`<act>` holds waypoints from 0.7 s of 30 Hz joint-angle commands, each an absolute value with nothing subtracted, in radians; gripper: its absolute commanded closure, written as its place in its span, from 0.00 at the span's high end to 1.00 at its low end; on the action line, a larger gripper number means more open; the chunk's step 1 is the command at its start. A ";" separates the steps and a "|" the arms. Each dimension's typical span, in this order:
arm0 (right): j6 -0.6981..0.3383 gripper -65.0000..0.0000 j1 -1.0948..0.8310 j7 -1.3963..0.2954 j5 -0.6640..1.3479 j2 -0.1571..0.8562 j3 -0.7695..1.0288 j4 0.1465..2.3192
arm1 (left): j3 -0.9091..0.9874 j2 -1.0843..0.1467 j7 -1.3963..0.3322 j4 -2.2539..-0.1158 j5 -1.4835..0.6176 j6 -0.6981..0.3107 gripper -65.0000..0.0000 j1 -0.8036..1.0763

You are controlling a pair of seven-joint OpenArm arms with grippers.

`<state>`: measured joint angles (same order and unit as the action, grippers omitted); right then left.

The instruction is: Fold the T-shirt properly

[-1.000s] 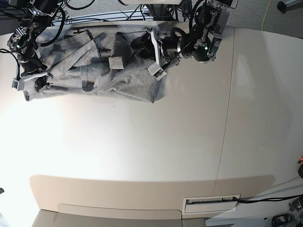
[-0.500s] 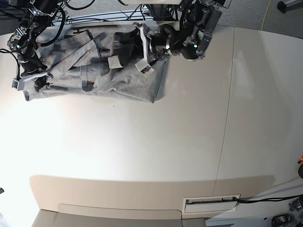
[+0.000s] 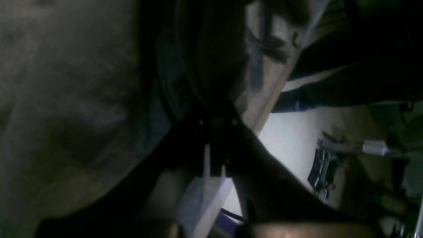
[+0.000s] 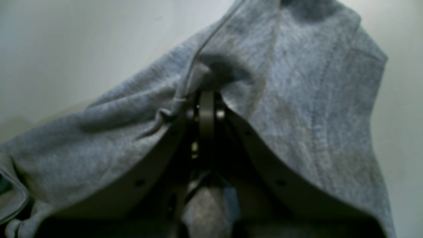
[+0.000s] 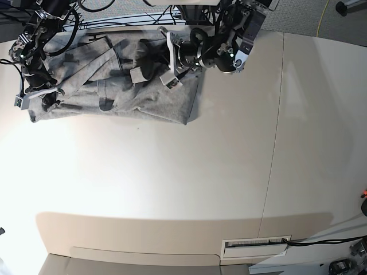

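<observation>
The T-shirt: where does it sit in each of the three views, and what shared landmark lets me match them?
Base: the T-shirt lies crumpled along the table's far edge, upper left.
Right wrist: grey cloth fills the middle, bunched round the right pincer.
Left wrist: dim grey fabric covers the left half, beside the left pincer.
Shared landmark: the pale table.

T-shirt (image 5: pixel 114 86): heather-grey knit cloth, matt, soft, slightly fuzzy | table (image 5: pixel 229 160): smooth pale laminate, faint sheen | right gripper (image 4: pixel 206 99) fingers: dark matt plastic
</observation>
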<state>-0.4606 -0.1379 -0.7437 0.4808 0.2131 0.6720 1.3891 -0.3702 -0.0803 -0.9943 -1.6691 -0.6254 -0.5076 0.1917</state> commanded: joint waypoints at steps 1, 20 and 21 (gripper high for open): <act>-0.464 0.00 -0.133 -0.750 0.482 0.224 0.676 1.399 | -0.370 -0.072 -0.993 -1.689 -0.676 -0.540 0.00 0.181; -0.463 0.00 -0.133 -0.752 0.482 0.224 0.676 1.399 | -0.371 -0.072 -1.261 -1.733 -1.069 -0.656 0.00 0.118; -0.463 0.00 -0.133 -0.752 0.482 0.224 0.676 1.399 | -0.371 -0.073 -1.265 -1.733 -1.084 -0.656 0.00 0.113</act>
